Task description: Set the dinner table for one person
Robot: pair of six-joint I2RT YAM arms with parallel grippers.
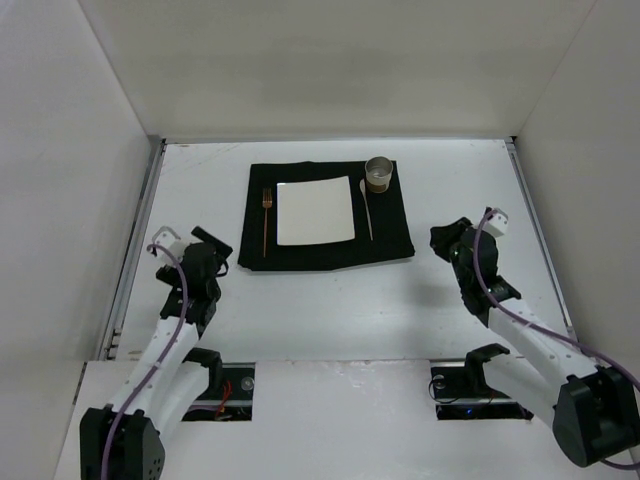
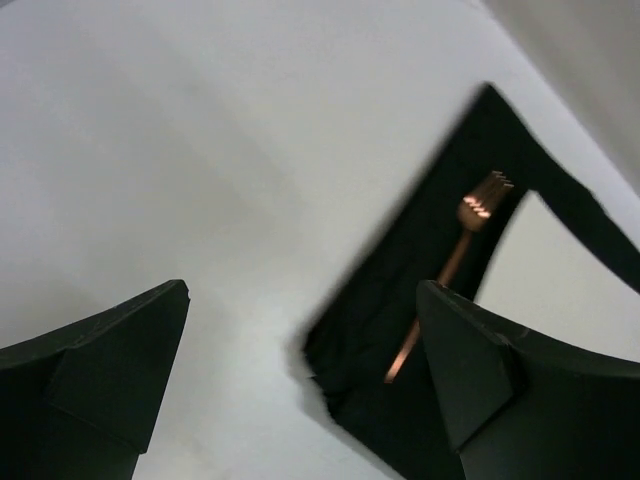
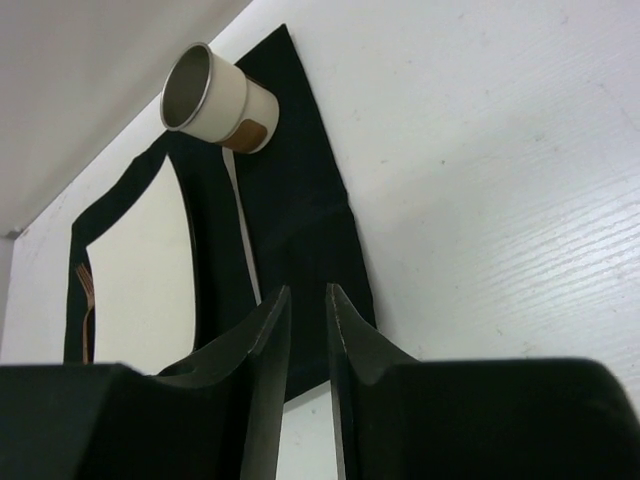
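On the white dinner table (image 1: 330,300) lies a black mat (image 1: 385,232) with a white square plate (image 1: 316,211) on it. A copper fork (image 1: 265,220) lies left of the plate and a thin silver utensil (image 1: 367,215) right of it. A cream cup (image 1: 379,173) stands at the mat's far right corner. My left gripper (image 1: 218,247) hovers off the mat's near left corner, wide open and empty (image 2: 302,290), with the fork (image 2: 470,225) ahead. My right gripper (image 1: 447,240) is right of the mat, its jaws a narrow gap apart with nothing between them (image 3: 308,288).
White walls enclose the table at the left (image 1: 60,200), back (image 1: 340,70) and right (image 1: 600,150). A metal rail (image 1: 135,255) runs along the left edge. Both arm bases sit at the near edge.
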